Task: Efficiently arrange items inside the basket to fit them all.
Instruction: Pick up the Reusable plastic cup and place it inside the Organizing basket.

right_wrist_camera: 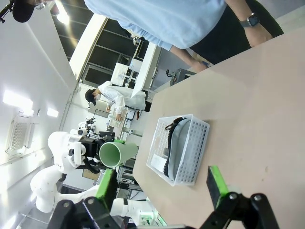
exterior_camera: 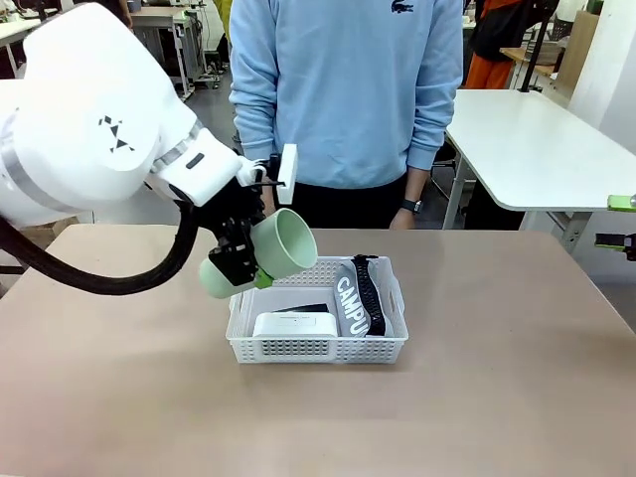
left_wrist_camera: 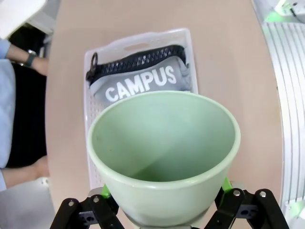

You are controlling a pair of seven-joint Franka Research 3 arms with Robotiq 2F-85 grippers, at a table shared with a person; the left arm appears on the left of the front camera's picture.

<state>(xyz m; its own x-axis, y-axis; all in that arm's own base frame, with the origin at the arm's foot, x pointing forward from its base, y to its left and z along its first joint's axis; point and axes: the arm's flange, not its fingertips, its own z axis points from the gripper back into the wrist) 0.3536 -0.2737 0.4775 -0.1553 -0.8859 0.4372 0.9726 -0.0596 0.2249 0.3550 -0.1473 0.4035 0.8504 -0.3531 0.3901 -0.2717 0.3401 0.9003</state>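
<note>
Above the basket's [exterior_camera: 318, 348] left end hangs the pale green cup [exterior_camera: 282, 241], tipped sideways, clamped in the left gripper [exterior_camera: 238, 266]. Front view shows the white box [exterior_camera: 294, 325] beside the CAMPUS pouch [exterior_camera: 350, 303]; the right gripper [right_wrist_camera: 162, 186] stands wide over the counter [exterior_camera: 497, 397].

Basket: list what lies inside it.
The basket holds the grey pouch, a white box and something black behind the box, mostly covered. The cup, in the left gripper, hangs above.
</note>
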